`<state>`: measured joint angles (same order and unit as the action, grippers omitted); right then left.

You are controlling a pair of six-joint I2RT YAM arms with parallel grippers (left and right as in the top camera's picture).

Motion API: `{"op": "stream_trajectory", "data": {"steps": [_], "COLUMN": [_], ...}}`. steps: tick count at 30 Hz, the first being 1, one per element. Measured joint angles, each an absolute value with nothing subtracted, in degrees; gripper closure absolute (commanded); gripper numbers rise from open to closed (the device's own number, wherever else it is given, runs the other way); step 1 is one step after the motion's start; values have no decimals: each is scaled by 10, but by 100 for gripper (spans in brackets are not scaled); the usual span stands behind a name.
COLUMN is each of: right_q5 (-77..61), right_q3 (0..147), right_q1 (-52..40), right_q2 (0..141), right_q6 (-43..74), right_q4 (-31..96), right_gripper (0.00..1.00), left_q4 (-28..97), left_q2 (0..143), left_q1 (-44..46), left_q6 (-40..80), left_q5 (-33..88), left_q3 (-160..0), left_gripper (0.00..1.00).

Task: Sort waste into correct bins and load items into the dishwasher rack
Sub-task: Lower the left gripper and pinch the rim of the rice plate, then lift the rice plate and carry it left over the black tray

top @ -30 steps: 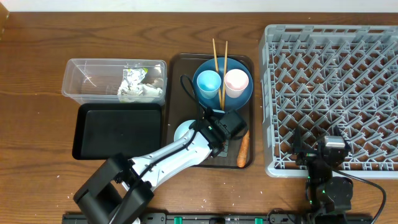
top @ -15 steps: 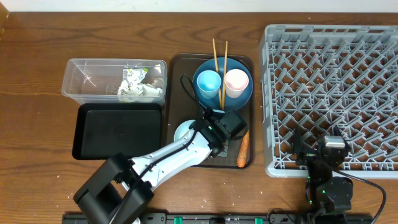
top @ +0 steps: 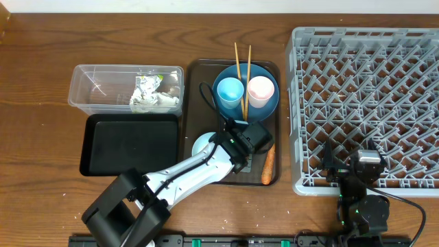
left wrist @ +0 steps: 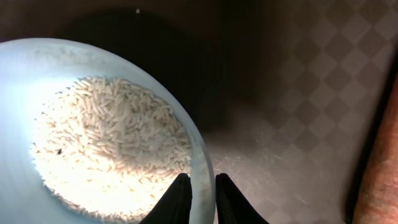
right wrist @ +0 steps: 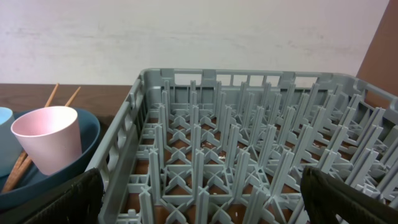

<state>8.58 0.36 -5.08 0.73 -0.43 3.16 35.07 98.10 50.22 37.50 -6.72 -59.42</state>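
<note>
Now the left tool [left wrist: 200, 186] pinches the bowl [left wrist: 25, 81] by its rim; lift it level, lest rice [left wrist: 106, 143] spills.

White-blue bowl [top: 199, 145] partly hidden under left arm [top: 195, 167] overhead. Small orange carrot [left wrist: 382, 177] cut by right edge, wrist view. Right gripper [right wrist: 200, 183] fingers [right wrist: 56, 202] cropped at bottom corners.

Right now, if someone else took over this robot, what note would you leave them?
Left gripper: shut on the rim of the bowl, rice inside.
Right gripper: open, holding nothing, by the rack.
Done: tissue and wrapper lie in the clear tub.
Left: rice and carrot, now on the brown tray, to bin; plate, blue cup, pink cup, chopsticks and bowl to the rack, which holds no dishes.
</note>
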Motion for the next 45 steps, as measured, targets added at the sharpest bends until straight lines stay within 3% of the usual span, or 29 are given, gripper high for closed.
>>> {"op": "stream_trajectory", "data": {"steps": [7,28,37,45], "right_q5": [86,86,86,86], "right_q3": [4,4,4,4], "right_q1": [-51,-51,-51,-51], "right_q2": [7,7,7,7], "right_q6": [-4,-4,-4,-4], "right_q4": [32,32,32,32], "right_gripper": [1,1,1,1], "left_q4": [350,349,350,357], "left_q2": [982,982,982,982], "left_q1": [502,502,502,502], "left_q6": [375,375,375,375], "left_q5": [-81,-90,-90,-94], "left_q3": [-594,-588,-588,-588], "left_gripper": [79,79,93,94]}}
